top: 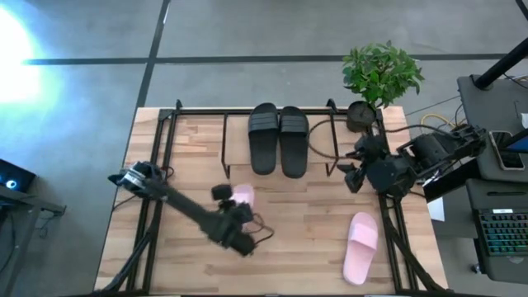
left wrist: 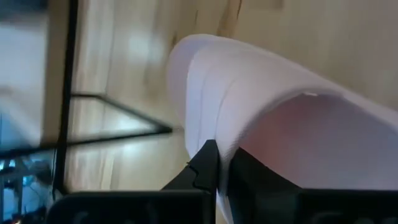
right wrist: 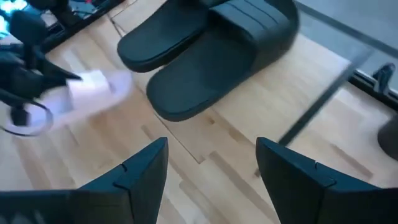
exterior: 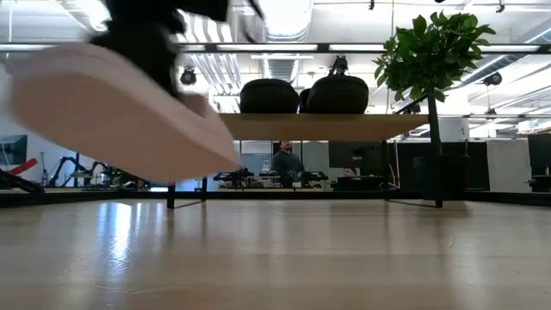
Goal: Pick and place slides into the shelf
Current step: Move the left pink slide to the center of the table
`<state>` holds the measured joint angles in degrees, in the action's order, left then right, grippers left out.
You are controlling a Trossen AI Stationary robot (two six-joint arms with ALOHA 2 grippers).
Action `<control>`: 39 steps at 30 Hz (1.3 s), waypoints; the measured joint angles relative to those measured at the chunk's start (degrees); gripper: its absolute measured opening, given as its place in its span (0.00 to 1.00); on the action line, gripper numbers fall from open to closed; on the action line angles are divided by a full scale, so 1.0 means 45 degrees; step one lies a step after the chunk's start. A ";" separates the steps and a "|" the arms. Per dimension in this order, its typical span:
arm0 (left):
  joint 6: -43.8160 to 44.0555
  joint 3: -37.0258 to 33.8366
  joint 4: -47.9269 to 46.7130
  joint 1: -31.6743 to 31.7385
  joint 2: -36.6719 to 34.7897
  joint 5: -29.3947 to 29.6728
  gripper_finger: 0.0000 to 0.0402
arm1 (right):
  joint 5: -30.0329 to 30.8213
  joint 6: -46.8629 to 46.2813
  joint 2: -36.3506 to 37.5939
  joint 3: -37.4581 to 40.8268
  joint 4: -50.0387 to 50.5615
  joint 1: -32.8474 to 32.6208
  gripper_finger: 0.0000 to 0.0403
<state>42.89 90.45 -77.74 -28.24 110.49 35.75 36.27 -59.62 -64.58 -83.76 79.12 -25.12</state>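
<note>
Your left gripper is clamped on the strap of one pink slide, carrying it clear of the table; the low view shows its pale sole hanging in the air, and the left wrist view shows the dark fingers pinching the strap's edge. What matters now is where the shelf lies from that load: its light board sits at the far edge of the table, beyond the gripper and a little toward the right arm's side. The black pair already lies side by side on the middle of the board, long axes running from far edge to near, so the free space is on the board's left stretch, which is just about straight ahead of the slide you hold. You would likely want its long axis turned parallel to the black pair before setting it down; how it is turned at present is hard to read, since the arm covers most of it. The second pink slide lies near the right front corner, tilted slightly, much closer to your right gripper, which hovers with fingers partly open beside the shelf's right end and holds nothing.
</note>
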 joint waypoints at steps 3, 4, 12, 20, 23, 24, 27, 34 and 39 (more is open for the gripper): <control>-0.0671 0.0200 0.0435 0.0818 0.0476 0.0331 0.00 | -0.0001 -0.0318 0.0429 -0.0006 0.0453 -0.0029 0.58; -0.0711 0.0346 0.0430 0.1065 0.0653 0.0423 0.00 | -0.0001 -0.0412 0.0565 -0.0006 0.0551 -0.0029 0.58; -0.2786 0.2826 0.0564 0.2357 0.2814 0.0661 0.00 | 0.0058 -0.0432 0.0963 -0.0001 0.1493 -0.0024 0.58; -0.3710 0.4948 0.0072 0.2699 0.4515 0.0808 0.00 | 0.0017 -0.0422 0.0716 -0.0001 0.1607 -0.0029 0.58; -0.3642 0.4845 -0.0155 0.2704 0.4607 0.0565 0.02 | -0.0077 -0.0417 0.0643 -0.0001 0.1611 -0.0029 0.58; -0.3644 0.4784 -0.0169 0.2704 0.4607 0.0412 0.04 | -0.0134 -0.0419 0.0634 -0.0001 0.1607 -0.0029 0.58; -0.3107 0.4726 -0.0163 0.2695 0.4603 0.0080 0.11 | -0.0151 -0.0485 0.0604 -0.0001 0.1611 -0.0029 0.58; -0.2319 0.4816 -0.0042 0.2704 0.4364 -0.1254 0.33 | -0.0160 -0.0519 0.0585 0.0008 0.1607 -0.0029 0.58; -0.3150 0.4843 0.0481 0.2638 0.4176 -0.2130 0.41 | -0.0194 -0.0598 0.0585 0.0013 0.1605 -0.0029 0.58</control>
<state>28.71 112.25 -75.58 -16.37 129.28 26.17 35.40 -62.31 -61.95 -83.70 86.34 -25.26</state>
